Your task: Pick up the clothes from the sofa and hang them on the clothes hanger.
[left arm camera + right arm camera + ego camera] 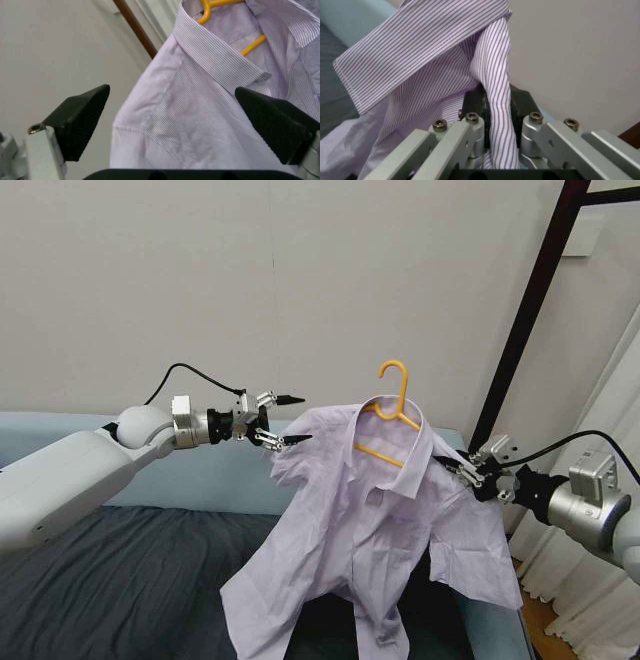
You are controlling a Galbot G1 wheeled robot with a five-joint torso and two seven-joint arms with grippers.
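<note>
Already draped on the yellow hanger [395, 420], the striped shirt [370, 530] hangs in the air above the sofa's [190, 475] right end, long axis running down from collar toward the seat, hook free. The right gripper [455, 470] pinches a fold of the shoulder on its side; the left gripper [297, 418] sits just beside the other shoulder, fingers spread, cloth ahead of them rather than between. The right arm likely bears the load, nearest the dark pole [525, 310].

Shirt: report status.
Left gripper open at one shoulder. Right gripper shut on the other. Striped shirt draped on yellow hanger over sofa. Dark pole behind, apart.
</note>
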